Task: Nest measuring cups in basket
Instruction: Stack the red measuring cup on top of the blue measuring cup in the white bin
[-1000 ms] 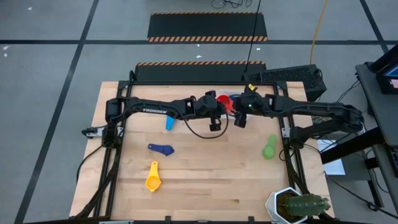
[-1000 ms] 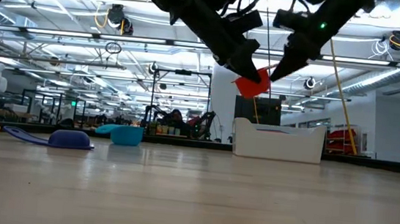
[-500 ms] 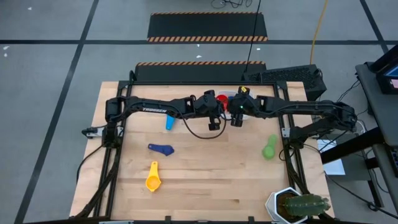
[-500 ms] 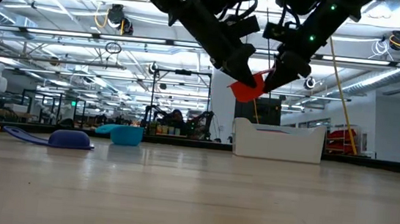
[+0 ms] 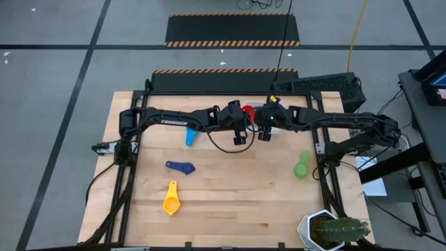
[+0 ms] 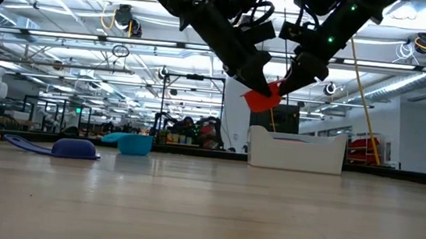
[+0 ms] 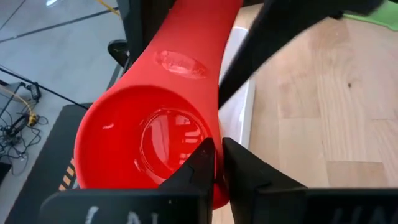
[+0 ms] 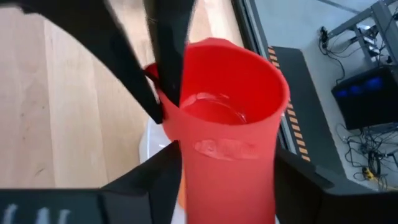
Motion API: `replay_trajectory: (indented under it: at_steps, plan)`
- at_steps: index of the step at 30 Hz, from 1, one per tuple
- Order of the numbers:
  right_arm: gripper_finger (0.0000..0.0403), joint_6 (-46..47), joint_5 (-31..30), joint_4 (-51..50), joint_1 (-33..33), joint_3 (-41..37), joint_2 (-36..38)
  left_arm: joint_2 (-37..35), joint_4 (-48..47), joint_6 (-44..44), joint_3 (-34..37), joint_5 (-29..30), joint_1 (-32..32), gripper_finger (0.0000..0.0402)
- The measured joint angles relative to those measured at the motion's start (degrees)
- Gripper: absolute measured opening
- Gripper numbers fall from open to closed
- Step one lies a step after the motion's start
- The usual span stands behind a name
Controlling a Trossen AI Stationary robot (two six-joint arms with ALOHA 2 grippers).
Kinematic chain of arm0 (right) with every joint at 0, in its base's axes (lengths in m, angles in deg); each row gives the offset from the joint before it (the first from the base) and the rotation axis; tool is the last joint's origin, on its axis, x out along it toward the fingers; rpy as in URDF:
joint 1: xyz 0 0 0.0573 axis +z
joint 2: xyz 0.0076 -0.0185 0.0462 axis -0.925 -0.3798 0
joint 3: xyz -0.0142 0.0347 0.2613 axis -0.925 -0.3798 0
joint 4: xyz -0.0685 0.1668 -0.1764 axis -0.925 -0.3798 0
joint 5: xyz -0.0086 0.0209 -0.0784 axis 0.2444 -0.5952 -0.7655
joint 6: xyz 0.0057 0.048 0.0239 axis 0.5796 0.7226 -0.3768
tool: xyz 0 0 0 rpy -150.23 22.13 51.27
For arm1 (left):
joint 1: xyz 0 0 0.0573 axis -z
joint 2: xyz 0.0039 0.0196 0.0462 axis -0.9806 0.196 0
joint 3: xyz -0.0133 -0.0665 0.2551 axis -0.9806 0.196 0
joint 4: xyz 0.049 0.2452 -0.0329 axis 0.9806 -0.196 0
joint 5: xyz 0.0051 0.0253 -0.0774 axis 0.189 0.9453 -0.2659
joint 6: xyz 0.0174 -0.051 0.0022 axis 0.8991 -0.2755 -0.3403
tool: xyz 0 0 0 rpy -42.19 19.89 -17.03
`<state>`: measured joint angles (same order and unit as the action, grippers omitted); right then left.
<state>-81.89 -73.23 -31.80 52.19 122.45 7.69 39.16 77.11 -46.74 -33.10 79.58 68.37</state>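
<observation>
Both grippers meet above the basket (image 6: 297,150): left gripper (image 7: 216,163) pinches the red cup's (image 6: 261,99) rim while the right gripper (image 8: 221,171) straddles its handle with spread fingers, so early release could drop it outside.

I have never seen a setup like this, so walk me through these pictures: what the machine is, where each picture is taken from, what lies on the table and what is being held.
Two dark robot arms work over a wooden table. One picture looks straight down, one looks level across the tabletop, and two come from cameras on the arms' wrists.

On the table lie a light blue cup, a navy cup, a yellow cup, a green cup, a white basket and a potted cactus.

The left gripper is shut on the rim of a red cup, held in the air above the basket. The right gripper has its fingers on either side of the cup's handle, not visibly closed on it. It looks like a handover.
</observation>
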Motion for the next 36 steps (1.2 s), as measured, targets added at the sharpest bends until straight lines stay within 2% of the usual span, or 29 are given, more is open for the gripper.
replay_trajectory:
  at_steps: [6,10,16,21,25,30,36]
  plan:
    - [0.0122,0.7,2.2,-0.3,-0.7,0.0,0.0,0.0,-0.1,-0.1,0.0,0.3,0.0,0.0015]
    - [0.0118,0.7,2.3,-0.5,-0.7,0.0,0.0,0.0,-0.2,-0.3,0.0,0.3,0.0,0.0010]
    - [0.0136,0.7,3.3,-0.1,-0.7,0.0,0.0,0.0,1.0,-1.1,0.0,0.0,0.1,0.0083]
    - [0.0117,1.3,3.3,-0.3,-1.5,0.0,0.0,0.0,1.4,-2.6,0.0,0.1,0.0,0.0128]
    - [0.0109,1.5,3.2,-1.1,-2.4,0.0,0.0,0.0,1.4,-3.0,0.0,0.1,0.0,0.0142]
    - [0.0117,2.2,3.0,-2.4,-3.6,0.0,0.0,0.0,1.3,-3.5,0.0,0.4,0.0,0.0144]
    - [0.0078,2.2,2.8,-4.2,-4.9,0.0,0.0,0.0,1.3,-3.6,0.0,0.4,0.0,0.0145]
